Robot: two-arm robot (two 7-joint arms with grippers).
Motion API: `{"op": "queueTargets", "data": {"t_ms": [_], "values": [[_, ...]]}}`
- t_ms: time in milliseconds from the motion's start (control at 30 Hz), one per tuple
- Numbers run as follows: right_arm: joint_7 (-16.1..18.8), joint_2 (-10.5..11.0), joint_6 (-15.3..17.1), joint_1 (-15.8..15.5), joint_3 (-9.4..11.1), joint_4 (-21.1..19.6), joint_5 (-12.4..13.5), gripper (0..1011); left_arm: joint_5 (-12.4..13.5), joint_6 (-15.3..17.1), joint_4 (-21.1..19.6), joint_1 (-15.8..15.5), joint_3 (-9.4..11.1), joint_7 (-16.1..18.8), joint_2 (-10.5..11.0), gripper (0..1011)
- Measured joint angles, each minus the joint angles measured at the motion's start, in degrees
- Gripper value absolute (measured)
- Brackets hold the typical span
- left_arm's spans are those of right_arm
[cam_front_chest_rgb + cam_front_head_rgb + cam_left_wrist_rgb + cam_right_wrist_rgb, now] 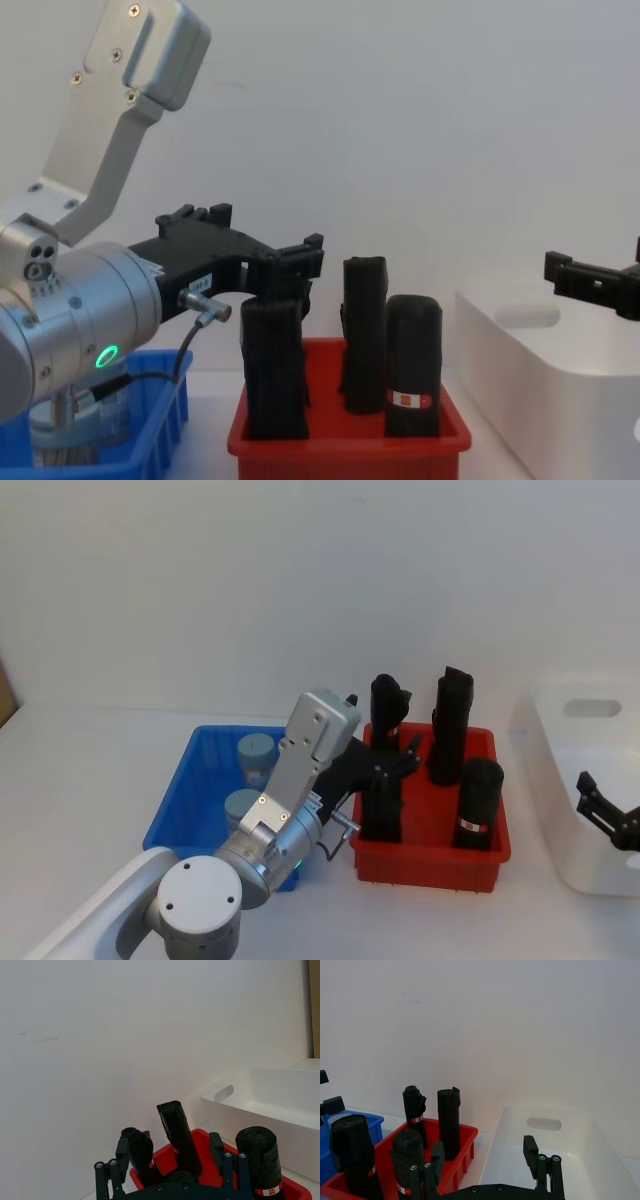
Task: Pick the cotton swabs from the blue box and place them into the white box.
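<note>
Found left tool (395, 762) released and empty, raised over the red plastic bin (430, 858) of tall black cylindrical rolls (478, 800). Noted two small round clear tubs of cotton swabs (256, 752), pale grey-blue lids, standing behind that tool, beneath its arm, in the low bright blue plastic box (168, 805). Found right tool (605, 812) likewise released and empty, hovering above the large white translucent plastic box (565, 855).

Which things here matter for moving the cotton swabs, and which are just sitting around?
Job: cotton swabs in the blue box; white box; left hand over the red bin; right hand over the white box.
Lying about: red bin; black rolls standing in it.
</note>
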Motion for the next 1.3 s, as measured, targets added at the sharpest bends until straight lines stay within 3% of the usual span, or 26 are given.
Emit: {"op": "queueTargets", "data": {"t_ms": [1300], "values": [[0.0,0.0,0.0,0.0,0.0,0.0,0.0,1002,0.0,0.0,0.0,0.0,0.0,0.0,0.0,1004]]}}
